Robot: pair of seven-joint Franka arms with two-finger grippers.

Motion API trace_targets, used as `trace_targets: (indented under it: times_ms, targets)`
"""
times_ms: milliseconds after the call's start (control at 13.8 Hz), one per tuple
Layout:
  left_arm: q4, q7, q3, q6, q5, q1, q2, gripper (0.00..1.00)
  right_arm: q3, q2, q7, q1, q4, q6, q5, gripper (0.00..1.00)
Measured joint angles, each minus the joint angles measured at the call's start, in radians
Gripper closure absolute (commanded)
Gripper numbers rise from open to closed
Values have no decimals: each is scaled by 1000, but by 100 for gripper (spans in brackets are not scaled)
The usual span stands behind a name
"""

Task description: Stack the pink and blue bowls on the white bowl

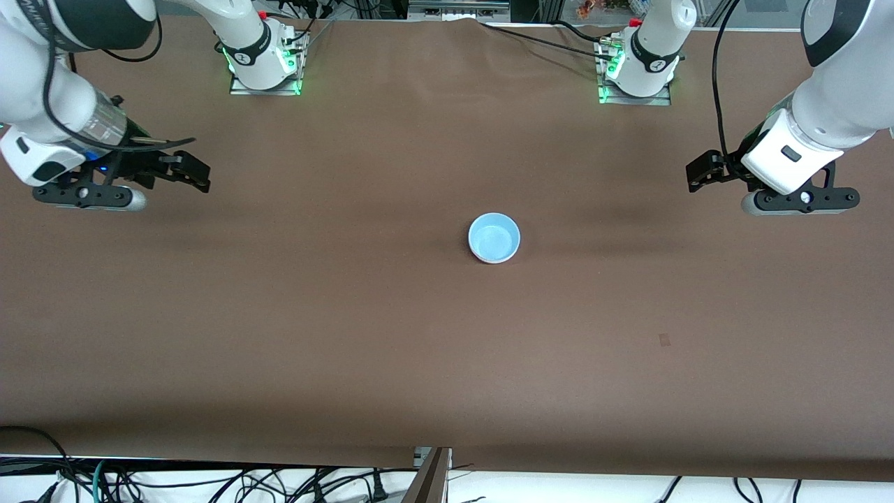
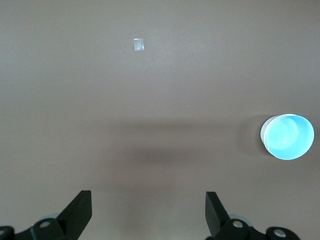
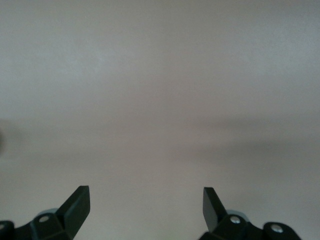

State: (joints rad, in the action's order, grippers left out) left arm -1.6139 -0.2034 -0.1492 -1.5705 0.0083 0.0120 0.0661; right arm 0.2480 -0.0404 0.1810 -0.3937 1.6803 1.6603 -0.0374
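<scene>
A light blue bowl [image 1: 494, 235] sits upright in the middle of the brown table, nested in a white bowl [image 1: 495, 260] whose wall shows just under its rim. The left wrist view shows the same blue bowl [image 2: 289, 136] with the white bowl's rim [image 2: 263, 136] at its side. The pink bowl is hidden. My left gripper [image 1: 702, 173] hovers open and empty over the left arm's end of the table, well clear of the stack; nothing lies between its fingers [image 2: 148, 200]. My right gripper [image 1: 192, 173] hovers open and empty over the right arm's end [image 3: 145, 197].
A small tape mark [image 1: 664, 339] lies on the table nearer the front camera, toward the left arm's end, also in the left wrist view as a pale square [image 2: 139, 44]. The arm bases [image 1: 265, 66] [image 1: 639, 73] stand along the table's back edge. Cables [image 1: 209, 482] hang below the front edge.
</scene>
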Motion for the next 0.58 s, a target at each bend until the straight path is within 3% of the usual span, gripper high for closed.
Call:
trace_targets:
  times_ms: [145, 217, 580]
  targets:
    - [0, 0, 0, 0, 0, 0, 0, 0, -208, 2, -21, 202, 0, -5, 2, 0]
    - [0, 0, 0, 0, 0, 0, 1, 0, -263, 2, -21, 249, 0, -5, 5, 0]
    - [0, 0, 0, 0, 0, 0, 2, 0, -275, 14, -81, 284, 0, -34, 9, 0]
